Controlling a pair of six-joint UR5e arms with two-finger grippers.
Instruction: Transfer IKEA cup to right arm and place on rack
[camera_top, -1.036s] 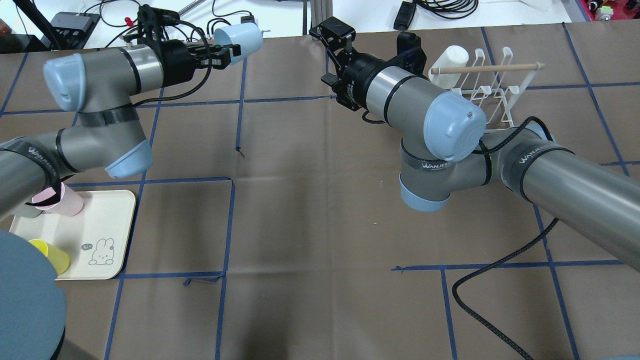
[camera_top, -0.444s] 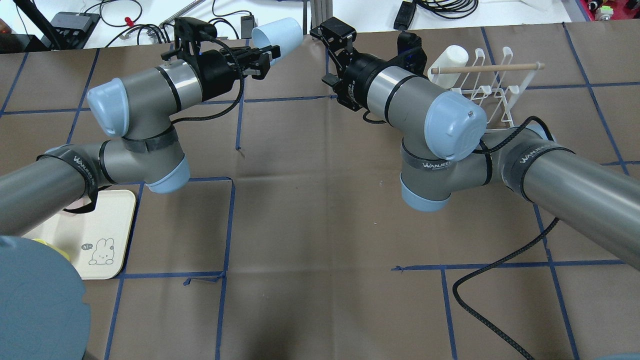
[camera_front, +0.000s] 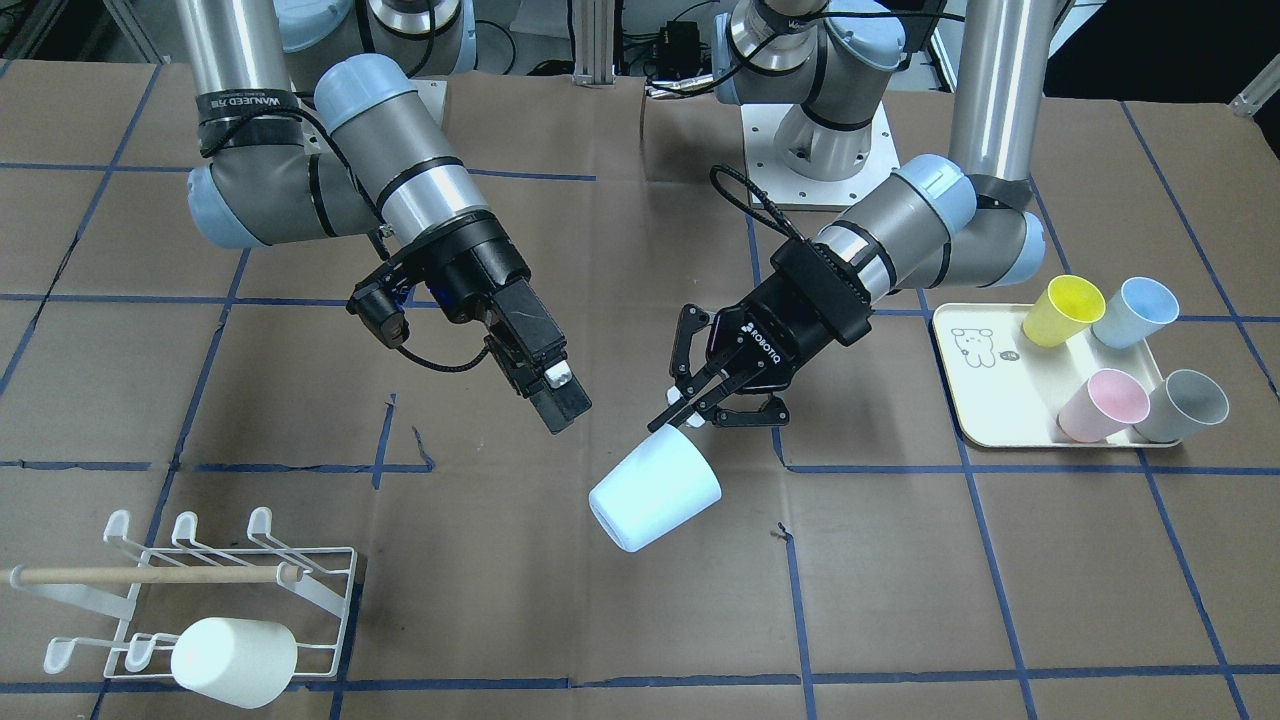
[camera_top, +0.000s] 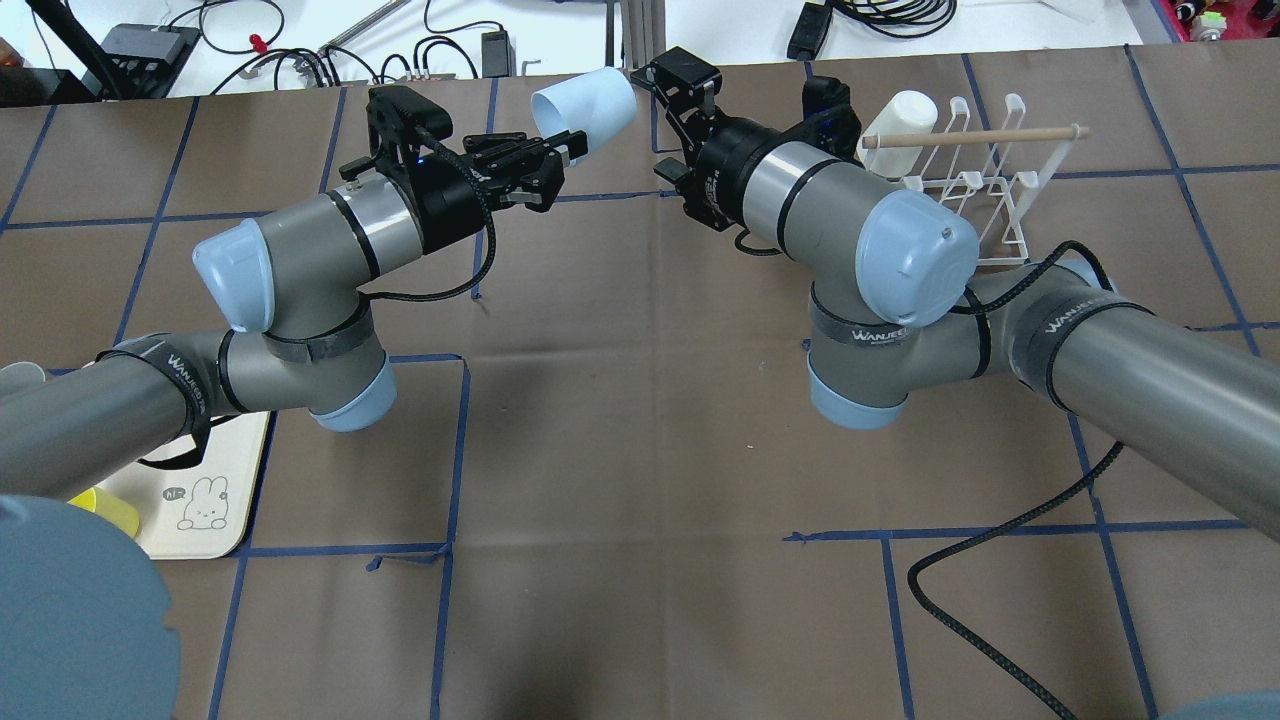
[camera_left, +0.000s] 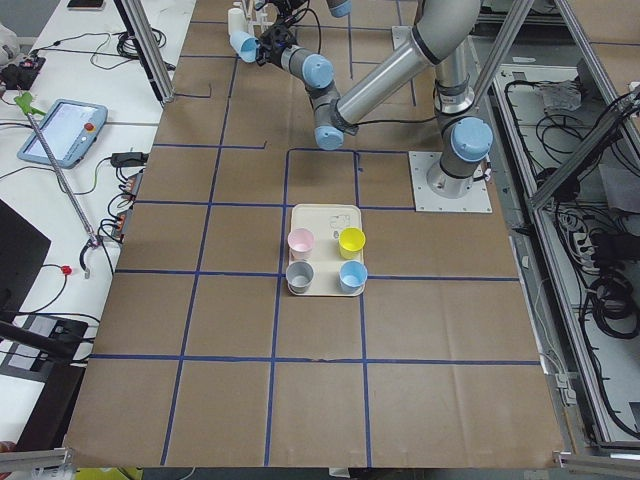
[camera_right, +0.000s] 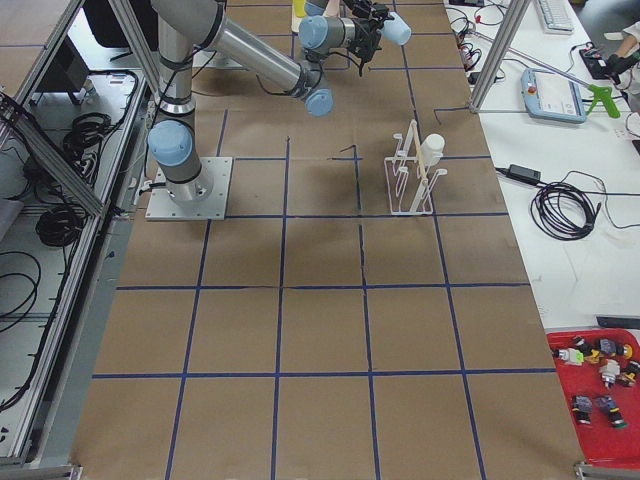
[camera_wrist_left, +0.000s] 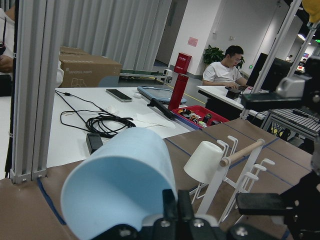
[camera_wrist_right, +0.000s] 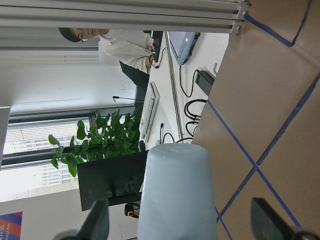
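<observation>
Cup held in the air between two grippers.

Front-facing view: one pale blue cup (camera_front: 655, 490) hangs on its side above the table (camera_front: 600, 620), long axis tilted. Its mouth is toward the left gripper (camera_front: 675, 415), whose fingers pinch the rim, and its base toward the right gripper (camera_front: 552, 395). One white cup (camera_front: 232, 662) sits on the one rack (camera_front: 150, 575). One tray (camera_front: 985, 400) carries four: yellow cup (camera_front: 1063, 312), blue cup (camera_front: 1135, 313), pink cup (camera_front: 1103, 405), grey cup (camera_front: 1180, 405). Overhead view: the base lies just beside the right gripper. Left wrist view: the mouth faces the camera. Right wrist view: fingers spread wide apart, cup framed between them.
</observation>
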